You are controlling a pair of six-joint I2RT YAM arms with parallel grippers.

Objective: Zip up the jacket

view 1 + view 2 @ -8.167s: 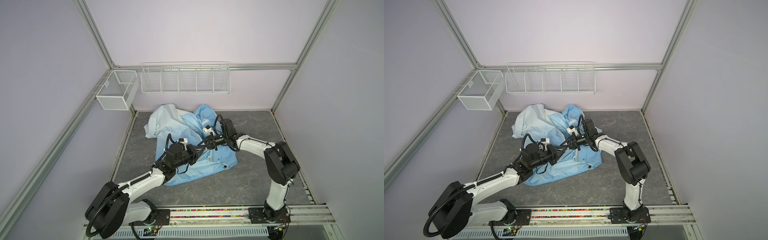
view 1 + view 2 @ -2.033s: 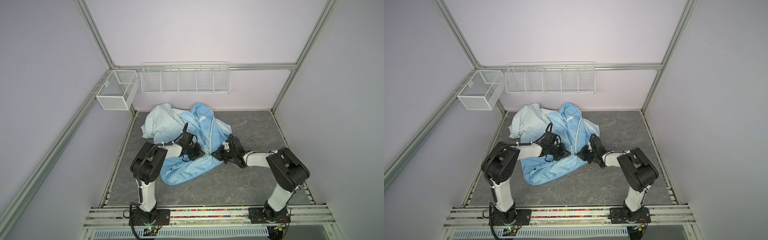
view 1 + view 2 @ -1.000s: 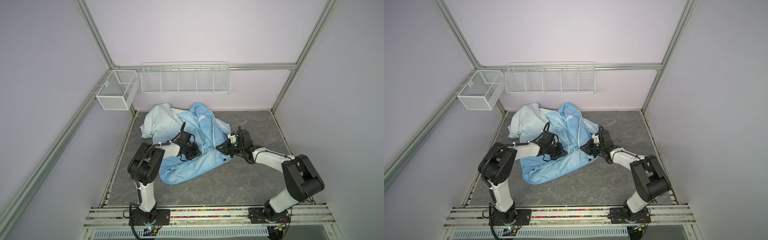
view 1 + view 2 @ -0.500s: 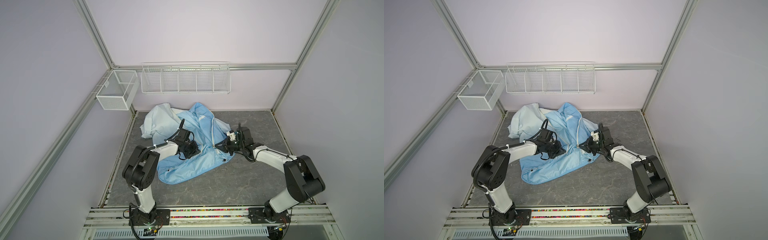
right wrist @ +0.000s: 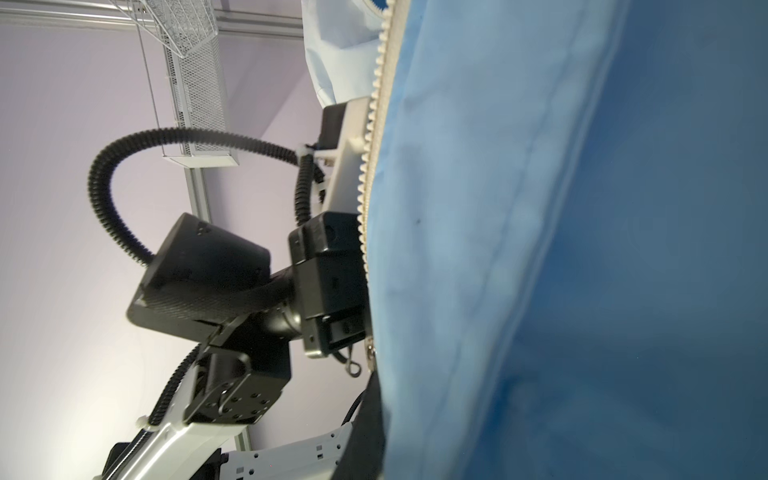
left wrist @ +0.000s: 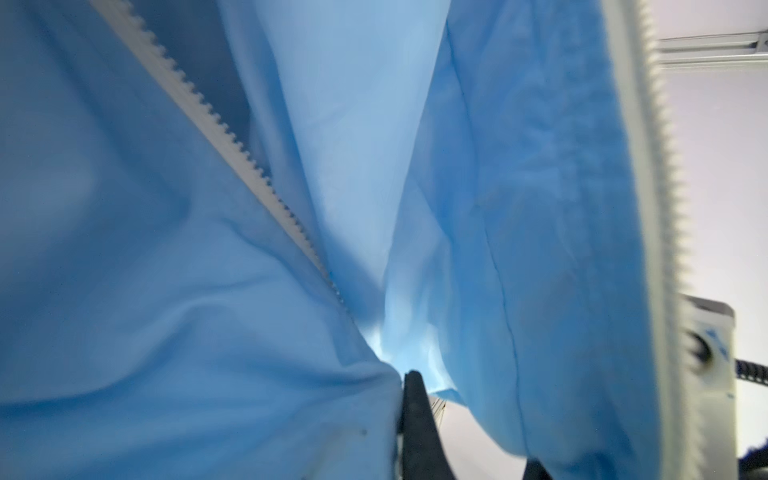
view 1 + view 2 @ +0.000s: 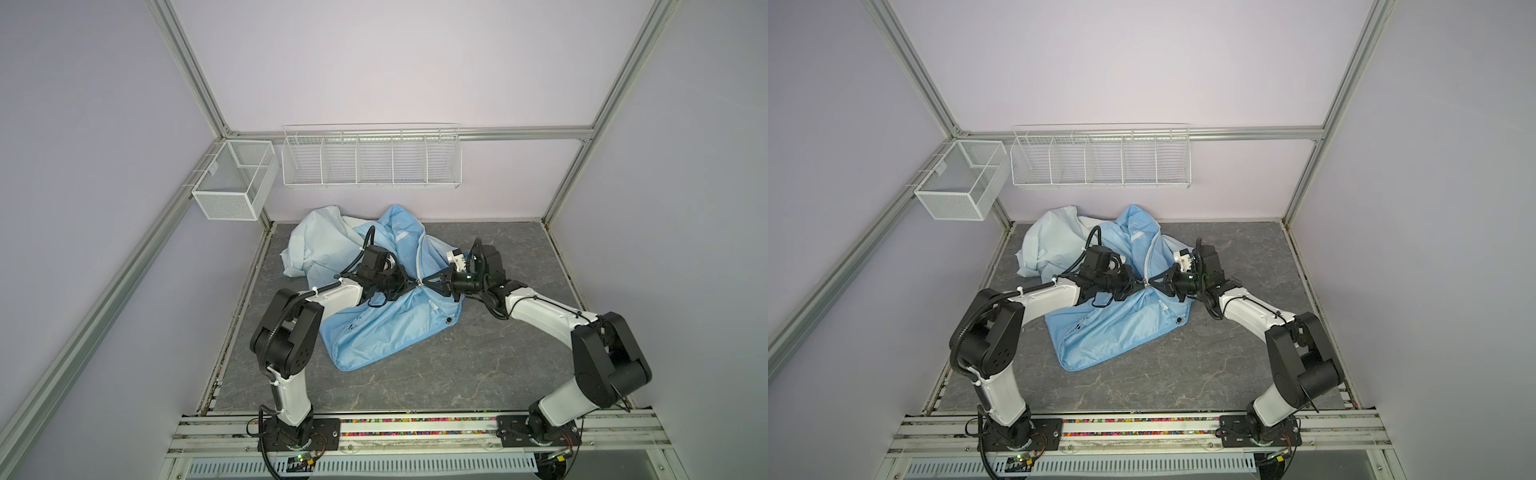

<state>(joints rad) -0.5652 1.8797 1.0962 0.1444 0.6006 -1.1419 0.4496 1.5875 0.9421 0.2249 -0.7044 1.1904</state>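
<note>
The thin light-blue jacket [image 7: 386, 328] lies crumpled on the grey tabletop [image 7: 478, 365], with the left gripper [image 7: 411, 285] and right gripper [image 7: 430, 285], both clamped on its cloth, meeting tip to tip at its long white zipper [image 7: 419, 257], which runs away toward the back wall [image 7: 498, 199].

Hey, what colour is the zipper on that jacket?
White zipper on the light-blue jacket; it shows best in the left wrist view.

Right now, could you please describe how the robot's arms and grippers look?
Both have white shells and bulky black joints. The left arm carries a ribbed black hose, the right arm thin black wires. The left gripper and right gripper are black, with tapering jaws.
</note>
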